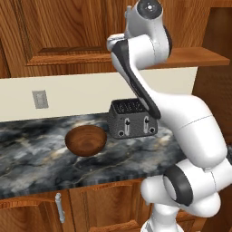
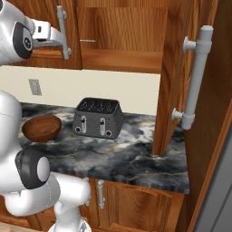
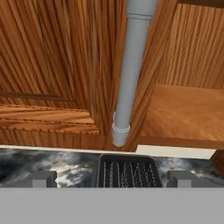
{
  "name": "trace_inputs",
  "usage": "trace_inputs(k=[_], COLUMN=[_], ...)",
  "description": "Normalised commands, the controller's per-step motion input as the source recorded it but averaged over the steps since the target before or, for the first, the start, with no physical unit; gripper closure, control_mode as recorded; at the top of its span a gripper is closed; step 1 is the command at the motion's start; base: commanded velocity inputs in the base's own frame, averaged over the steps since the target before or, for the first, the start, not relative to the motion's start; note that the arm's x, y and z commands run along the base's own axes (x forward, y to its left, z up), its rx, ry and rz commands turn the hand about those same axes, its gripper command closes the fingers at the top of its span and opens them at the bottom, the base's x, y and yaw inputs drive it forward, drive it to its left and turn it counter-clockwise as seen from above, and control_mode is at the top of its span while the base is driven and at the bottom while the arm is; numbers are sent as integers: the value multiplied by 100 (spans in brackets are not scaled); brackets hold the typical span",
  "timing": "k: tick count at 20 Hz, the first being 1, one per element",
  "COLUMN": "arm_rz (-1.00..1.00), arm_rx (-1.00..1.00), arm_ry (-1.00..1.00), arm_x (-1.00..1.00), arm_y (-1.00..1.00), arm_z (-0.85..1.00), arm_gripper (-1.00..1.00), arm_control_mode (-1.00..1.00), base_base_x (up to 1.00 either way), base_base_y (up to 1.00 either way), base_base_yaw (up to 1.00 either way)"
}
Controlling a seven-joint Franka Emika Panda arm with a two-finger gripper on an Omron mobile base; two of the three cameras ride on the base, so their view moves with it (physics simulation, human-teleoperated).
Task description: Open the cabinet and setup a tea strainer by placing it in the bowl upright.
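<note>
- Cabinet (image 2: 122, 36) — right door swung open, shelf (image 2: 122, 60) exposed; left door's grey bar handle (image 3: 131, 74) stands just ahead of the jaws.
- Gripper (image 3: 111, 177) — jaws fully spread, holding nothing.
- Bowl (image 1: 86, 140) — on the counter (image 1: 36, 154), beside the toaster (image 1: 131, 118), well below the jaws.

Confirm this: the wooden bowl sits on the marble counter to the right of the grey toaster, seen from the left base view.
Not quite. In the left base view the wooden bowl sits on the marble counter to the left of the grey toaster, not the right.
</note>
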Motion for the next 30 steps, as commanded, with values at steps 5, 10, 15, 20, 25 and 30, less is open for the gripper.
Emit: trace_inputs(k=[5,10,15,20,25,30], arm_rz=[0,0,0,-1,-1,0], arm_rx=[3,3,1,-2,-4,0], arm_ry=[-9,-21,-4,4,7,0], arm_x=[29,50,37,36,52,44], arm_y=[-27,-40,-1,29,21,-7], arm_z=[-16,-17,-1,0,-1,-16], arm_gripper=[-100,-100,-100,-100,-100,-100], arm_control_mode=[-100,-100,-100,-100,-100,-100], base_base_x=[0,0,0,0,0,0], base_base_y=[0,0,0,0,0,0], base_base_yaw=[0,0,0,0,0,0])
